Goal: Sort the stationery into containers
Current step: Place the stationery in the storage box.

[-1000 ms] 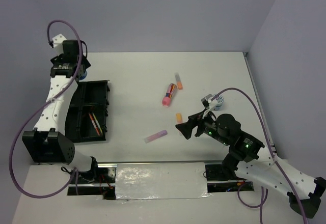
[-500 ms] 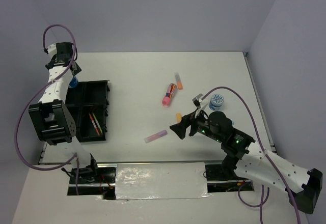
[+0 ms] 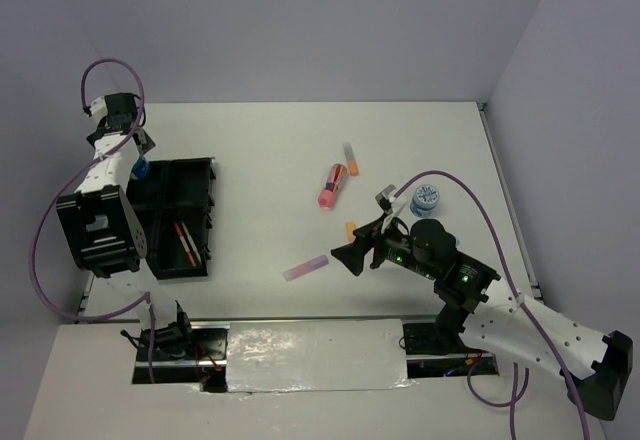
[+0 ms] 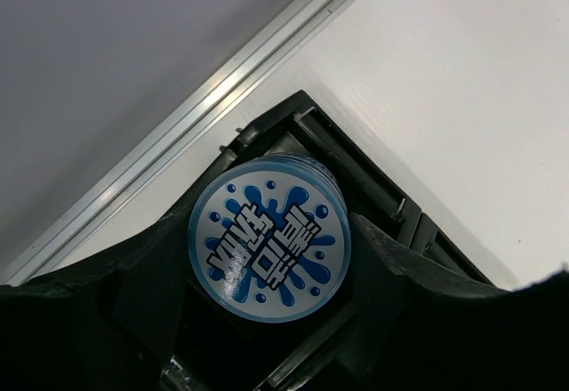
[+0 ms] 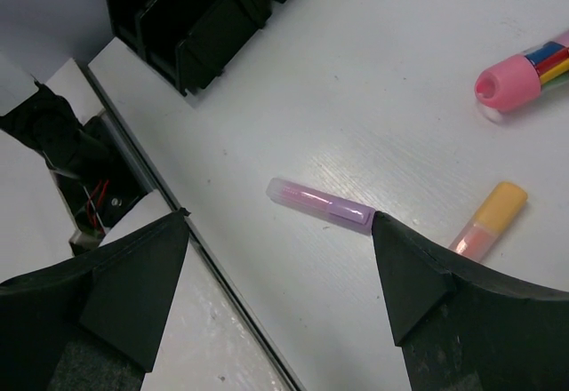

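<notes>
Two thin pens (image 3: pixel 185 243) lie in the black plastic organiser tray (image 3: pixel 205 175) at nine o'clock, and your left fingers (image 4: pixel 133 293) clamp a round blue-white patterned roll (image 4: pixel 269 247) over its far corner; a second roll (image 3: pixel 427 199), pink-orange highlighter (image 3: pixel 332 186) and short sticks (image 3: pixel 351 230) remain on the tabletop (image 3: pixel 260 140). Since the earlier frame your right fingers (image 5: pixel 133 275), spread apart, have moved toward the lilac stick (image 5: pixel 322 204).

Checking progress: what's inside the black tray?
Two pens lie in the tray's near right compartment. The left end effector holds a roll over its far corner. The arm covers the left compartments.
</notes>
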`<move>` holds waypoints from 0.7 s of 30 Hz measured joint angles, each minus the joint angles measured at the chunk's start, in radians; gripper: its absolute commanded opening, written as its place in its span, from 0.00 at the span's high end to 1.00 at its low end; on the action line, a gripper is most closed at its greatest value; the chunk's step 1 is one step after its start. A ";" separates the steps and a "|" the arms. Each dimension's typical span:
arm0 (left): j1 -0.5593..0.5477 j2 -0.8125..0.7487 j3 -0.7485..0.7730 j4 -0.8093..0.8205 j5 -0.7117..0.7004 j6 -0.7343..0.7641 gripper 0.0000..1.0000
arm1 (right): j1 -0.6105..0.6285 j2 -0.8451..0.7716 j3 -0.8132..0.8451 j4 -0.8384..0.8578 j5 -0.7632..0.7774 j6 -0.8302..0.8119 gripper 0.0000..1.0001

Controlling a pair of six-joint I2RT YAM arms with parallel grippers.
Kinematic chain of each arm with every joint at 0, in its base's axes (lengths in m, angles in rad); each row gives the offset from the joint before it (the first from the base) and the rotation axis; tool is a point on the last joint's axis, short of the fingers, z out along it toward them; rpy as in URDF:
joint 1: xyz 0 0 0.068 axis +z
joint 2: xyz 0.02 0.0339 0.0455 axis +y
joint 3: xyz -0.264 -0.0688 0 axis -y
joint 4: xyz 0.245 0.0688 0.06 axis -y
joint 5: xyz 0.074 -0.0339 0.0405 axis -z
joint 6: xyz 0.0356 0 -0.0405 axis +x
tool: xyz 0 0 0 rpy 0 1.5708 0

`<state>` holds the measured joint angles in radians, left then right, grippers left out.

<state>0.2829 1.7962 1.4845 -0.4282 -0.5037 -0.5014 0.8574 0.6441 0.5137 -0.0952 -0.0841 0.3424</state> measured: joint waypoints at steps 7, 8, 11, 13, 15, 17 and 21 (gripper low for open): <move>0.002 0.055 -0.003 0.031 0.042 0.005 0.89 | -0.001 0.014 -0.006 0.009 -0.014 -0.008 0.09; 0.002 0.058 -0.005 0.034 0.046 0.005 0.89 | -0.001 0.020 -0.007 0.011 -0.019 -0.009 0.09; 0.003 0.062 -0.006 0.039 0.046 0.005 0.84 | -0.001 0.031 -0.011 0.014 -0.030 -0.012 0.09; 0.004 0.066 -0.006 0.043 0.045 0.005 0.81 | -0.001 0.034 -0.011 0.014 -0.034 -0.015 0.09; 0.006 0.074 -0.006 0.047 0.046 0.006 0.74 | -0.001 0.033 -0.011 0.017 -0.037 -0.018 0.09; 0.010 0.086 -0.006 0.048 0.046 0.006 0.65 | -0.001 0.033 -0.011 0.022 -0.037 -0.019 0.09; 0.014 0.119 -0.006 0.047 0.045 0.008 0.51 | -0.001 0.033 -0.013 0.029 -0.038 -0.019 0.09</move>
<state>0.2970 1.9152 1.4780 -0.3809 -0.4583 -0.4938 0.8566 0.6773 0.5007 -0.0658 -0.1223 0.3229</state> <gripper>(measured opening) 0.759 0.909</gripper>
